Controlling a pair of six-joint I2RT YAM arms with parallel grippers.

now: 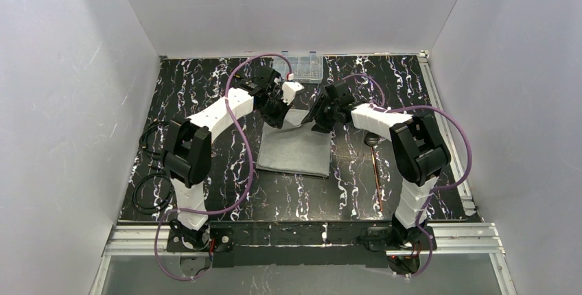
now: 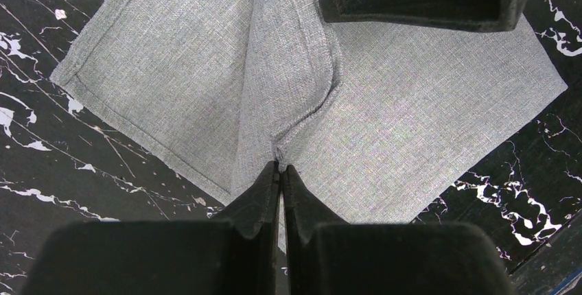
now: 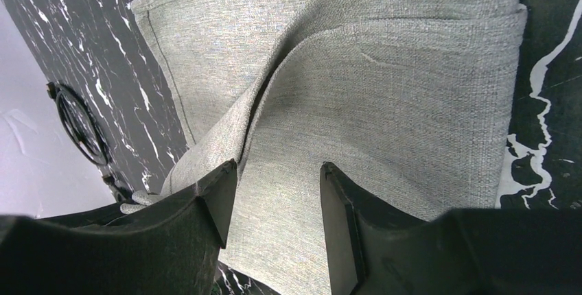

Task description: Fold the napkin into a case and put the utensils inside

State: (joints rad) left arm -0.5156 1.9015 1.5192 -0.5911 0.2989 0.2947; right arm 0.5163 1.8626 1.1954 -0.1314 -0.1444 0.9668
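Grey cloth, the napkin (image 1: 295, 149) lay folded at mid-table (image 1: 206, 82), with black marbled surface showing along its near and left edges. The utensils (image 1: 375, 168) lay near its right edge. Only the wrist view showed the left gripper (image 2: 281, 171) pinched tight on a raised fold. The right gripper (image 3: 278, 199) hung over the cloth, jaws apart.

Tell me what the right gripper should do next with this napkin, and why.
Probably close the right gripper on the cloth seen between its jaws. The left gripper is shut on the napkin and holds part of it raised, while the right gripper stands open at that same raised part, so only one side is held. Gripping both sides should let the fold carry over evenly.
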